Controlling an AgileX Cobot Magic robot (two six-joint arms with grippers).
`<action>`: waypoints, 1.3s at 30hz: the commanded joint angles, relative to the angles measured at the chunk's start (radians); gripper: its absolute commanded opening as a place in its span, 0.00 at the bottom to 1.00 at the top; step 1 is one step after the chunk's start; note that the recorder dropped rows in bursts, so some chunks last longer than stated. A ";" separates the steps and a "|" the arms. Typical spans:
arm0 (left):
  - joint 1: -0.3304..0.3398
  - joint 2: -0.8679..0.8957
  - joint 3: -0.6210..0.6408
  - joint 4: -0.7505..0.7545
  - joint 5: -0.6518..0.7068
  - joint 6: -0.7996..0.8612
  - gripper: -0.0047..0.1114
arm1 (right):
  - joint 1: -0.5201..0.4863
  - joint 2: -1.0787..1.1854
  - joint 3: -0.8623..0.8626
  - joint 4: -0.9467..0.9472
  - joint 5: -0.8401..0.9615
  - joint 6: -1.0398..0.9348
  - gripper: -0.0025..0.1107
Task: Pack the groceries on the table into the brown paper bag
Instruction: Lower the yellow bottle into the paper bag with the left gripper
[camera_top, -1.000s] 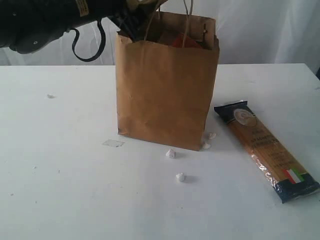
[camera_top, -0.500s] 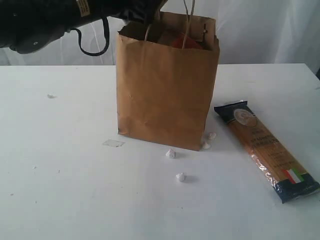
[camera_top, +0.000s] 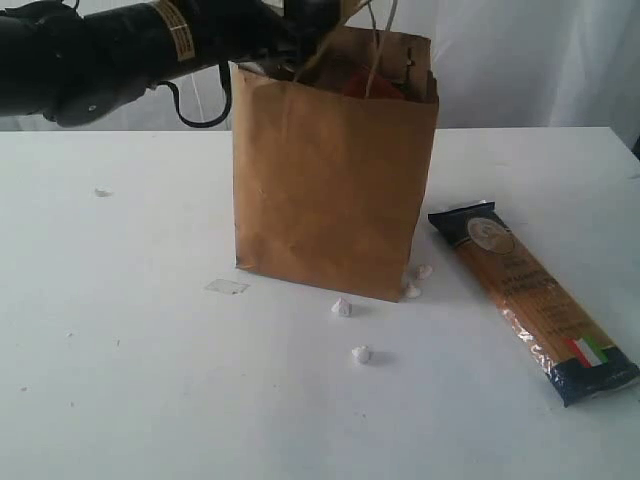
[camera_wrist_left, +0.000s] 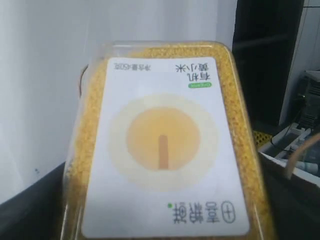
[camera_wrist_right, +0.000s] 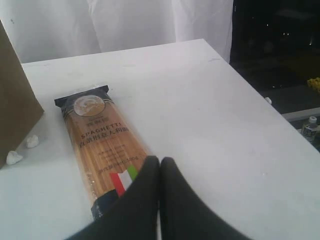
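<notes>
The brown paper bag (camera_top: 330, 180) stands upright mid-table, and something red-orange (camera_top: 365, 80) shows inside its rim. My left arm reaches in from the upper left, with the left gripper (camera_top: 305, 18) over the bag's near-left rim by the string handles. The left wrist view is filled by the yellow grain box (camera_wrist_left: 165, 145) with its white label, held in that gripper. The long spaghetti packet (camera_top: 530, 300) lies flat to the right of the bag. My right gripper (camera_wrist_right: 160, 162) is shut and empty, above the table, short of the flag end of the spaghetti packet (camera_wrist_right: 100, 145).
The white table (camera_top: 120, 350) carries small white crumbs (camera_top: 342, 307) and a bit of clear tape (camera_top: 227, 287) in front of the bag. A white curtain hangs behind. In the right wrist view the table's edge (camera_wrist_right: 260, 105) drops off beside the packet.
My left arm has turned and dipped slightly over the bag's rim, and its cable loop has shifted right. The bag, spaghetti packet and right gripper have not moved.
</notes>
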 joint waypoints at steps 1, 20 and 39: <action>-0.002 -0.024 -0.020 -0.008 -0.011 -0.009 0.38 | -0.002 -0.003 0.000 -0.001 -0.007 0.004 0.02; -0.002 -0.024 -0.020 0.116 0.074 -0.011 0.38 | -0.002 -0.003 0.000 -0.001 -0.007 0.004 0.02; -0.002 -0.024 -0.020 0.171 0.153 -0.023 0.70 | -0.002 -0.003 0.000 -0.001 -0.007 0.004 0.02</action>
